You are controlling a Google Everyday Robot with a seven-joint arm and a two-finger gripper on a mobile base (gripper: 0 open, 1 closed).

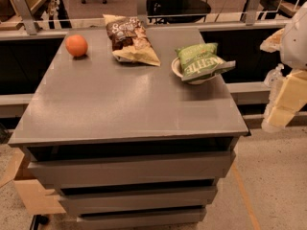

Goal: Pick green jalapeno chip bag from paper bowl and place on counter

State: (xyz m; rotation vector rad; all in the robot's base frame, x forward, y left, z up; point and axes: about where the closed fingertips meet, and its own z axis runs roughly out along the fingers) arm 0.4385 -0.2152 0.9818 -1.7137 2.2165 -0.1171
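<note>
The claw (284, 101) is hanging at the far right of the camera view, off the side of the counter (124, 104) and well above the level of its top. It is showing only as pale yellow blocks under a white rounded arm part (296, 40). It is fully open. It is touching nothing on the counter.

To the claw's left and lower, the green chip bag (204, 62) is lying tilted in the paper bowl (178, 71), with one end overhanging the rim on the side facing the claw. The bowl is sitting near the counter edge closest to the claw.

Further left, a brown chip bag (130, 40) is lying flat, apart from the bowl. Farthest from the claw, an orange (76, 45) is resting near the opposite back corner.

Grey drawer tiers (129, 169) are stepping inward below the counter top, lower than the claw and to its left.
</note>
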